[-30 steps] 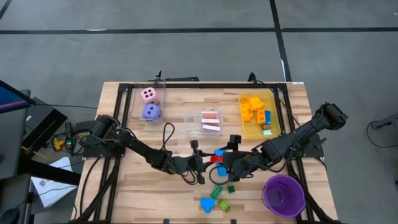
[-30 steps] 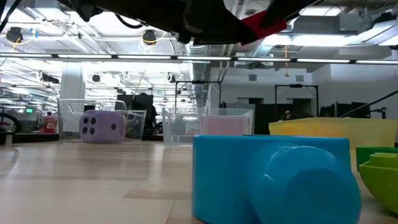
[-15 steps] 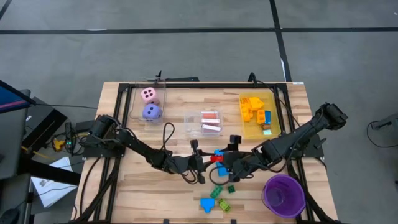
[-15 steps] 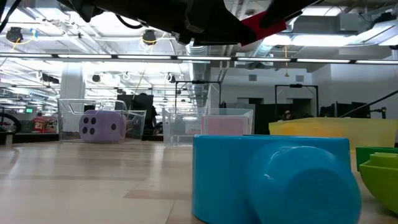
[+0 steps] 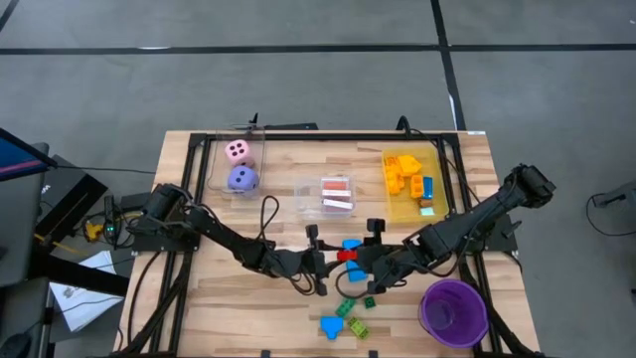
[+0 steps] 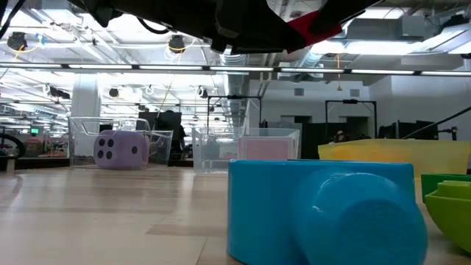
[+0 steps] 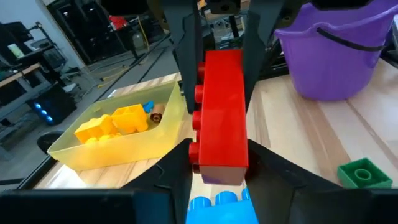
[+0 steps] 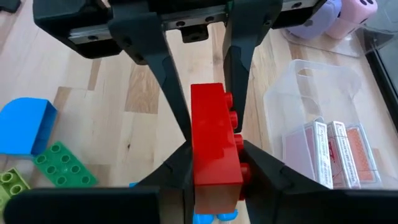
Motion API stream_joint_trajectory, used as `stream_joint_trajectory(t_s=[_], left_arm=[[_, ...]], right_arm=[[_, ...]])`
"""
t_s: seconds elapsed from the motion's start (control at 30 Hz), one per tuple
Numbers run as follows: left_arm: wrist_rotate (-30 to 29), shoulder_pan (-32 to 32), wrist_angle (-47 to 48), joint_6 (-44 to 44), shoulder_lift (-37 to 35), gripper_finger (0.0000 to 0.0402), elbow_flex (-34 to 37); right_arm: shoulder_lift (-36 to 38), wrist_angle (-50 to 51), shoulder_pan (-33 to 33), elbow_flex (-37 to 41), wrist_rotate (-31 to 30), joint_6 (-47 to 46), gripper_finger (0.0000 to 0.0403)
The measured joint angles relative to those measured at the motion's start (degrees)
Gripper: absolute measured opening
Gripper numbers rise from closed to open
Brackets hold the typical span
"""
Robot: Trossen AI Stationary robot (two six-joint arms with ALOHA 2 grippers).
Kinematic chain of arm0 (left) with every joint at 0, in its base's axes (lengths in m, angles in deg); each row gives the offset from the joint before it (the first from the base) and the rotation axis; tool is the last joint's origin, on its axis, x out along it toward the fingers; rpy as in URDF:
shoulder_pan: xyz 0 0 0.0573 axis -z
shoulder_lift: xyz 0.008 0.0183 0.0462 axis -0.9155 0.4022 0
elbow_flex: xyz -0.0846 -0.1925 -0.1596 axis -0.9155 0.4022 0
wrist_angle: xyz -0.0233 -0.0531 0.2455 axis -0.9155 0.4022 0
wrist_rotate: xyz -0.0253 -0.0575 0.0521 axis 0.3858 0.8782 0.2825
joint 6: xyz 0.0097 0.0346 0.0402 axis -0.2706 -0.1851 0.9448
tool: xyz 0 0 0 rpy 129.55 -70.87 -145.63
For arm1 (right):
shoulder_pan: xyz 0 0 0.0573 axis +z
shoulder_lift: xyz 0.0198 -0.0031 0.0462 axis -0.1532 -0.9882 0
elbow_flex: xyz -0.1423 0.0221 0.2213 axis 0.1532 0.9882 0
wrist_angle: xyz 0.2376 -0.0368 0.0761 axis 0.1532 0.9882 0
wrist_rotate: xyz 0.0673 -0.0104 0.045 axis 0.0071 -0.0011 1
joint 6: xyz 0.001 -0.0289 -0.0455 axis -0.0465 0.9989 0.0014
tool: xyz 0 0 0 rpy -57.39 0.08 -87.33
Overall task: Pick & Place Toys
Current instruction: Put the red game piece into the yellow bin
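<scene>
Where the two arms meet over the table middle, a red brick sits between the left gripper and the right gripper, raised off the wood. Right wrist view: right gripper's own fingers clamped on the near end of the red brick, left gripper's fingers flanking the far end. Left wrist view: red brick upright between the left fingers, right gripper's fingers closing on its far end; whether the left fingers press the brick or stand just off it, cannot tell. Blue brick under the red one, showing on its far and near sides. Green bricks and a blue curved piece lie on the table near edge; that blue piece fills the low view foreground. Purple cup at the near right corner. Yellow bin at far right holds yellow and orange bricks. Clear bin in the middle holds pink-backed cards. Pink die and purple die sit far left, touching.
</scene>
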Motion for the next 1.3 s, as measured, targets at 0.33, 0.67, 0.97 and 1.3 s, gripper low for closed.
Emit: stream_joint_trajectory(t_s=[0.33,0.67,0.97,1.3], left_arm=[[-5.92,0.00,11.14,-1.74,0.00,0.0182,0.00],[-5.38,1.38,13.89,-5.02,0.02,0.0180,0.00],[-5.37,1.66,13.68,-5.07,0.02,0.0165,0.00],[-5.35,1.64,13.66,-5.21,0.02,0.0151,0.00]], right_arm=[[0.00,5.47,-0.02,0.00,-0.48,-3.28,0.0090],[0.17,18.21,0.43,0.00,-7.20,-11.11,0.0092],[0.79,40.16,0.98,0.03,-18.88,-34.51,0.0094],[0.79,55.54,-2.24,5.85,-17.10,-58.22,0.0094]])
